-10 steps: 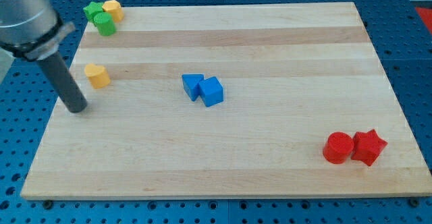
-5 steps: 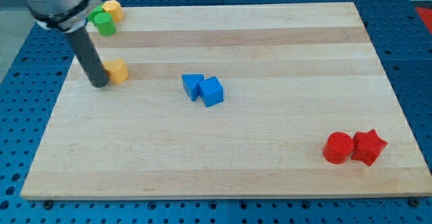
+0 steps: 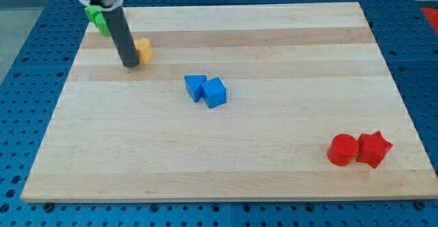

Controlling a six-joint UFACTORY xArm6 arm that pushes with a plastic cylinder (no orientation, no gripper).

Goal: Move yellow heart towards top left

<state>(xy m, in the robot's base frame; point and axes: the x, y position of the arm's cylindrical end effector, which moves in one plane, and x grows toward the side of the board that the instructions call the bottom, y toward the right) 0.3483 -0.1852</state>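
Note:
The yellow heart [image 3: 144, 50] lies near the view's top left on the wooden board [image 3: 226, 165], partly hidden behind my rod. My tip [image 3: 131, 65] rests on the board, touching the heart's left and lower side. Green blocks [image 3: 100, 20] sit at the top left corner, partly covered by the arm; their shapes cannot be made out, and the second yellow block there is hidden.
Two blue blocks [image 3: 205, 89] sit touching near the middle of the board. A red cylinder [image 3: 342, 150] and a red star [image 3: 374, 149] sit together at the view's bottom right.
My tip has swept right and up, pushing the yellow heart to the right and up. The arm now covers the yellow block at the top left corner.

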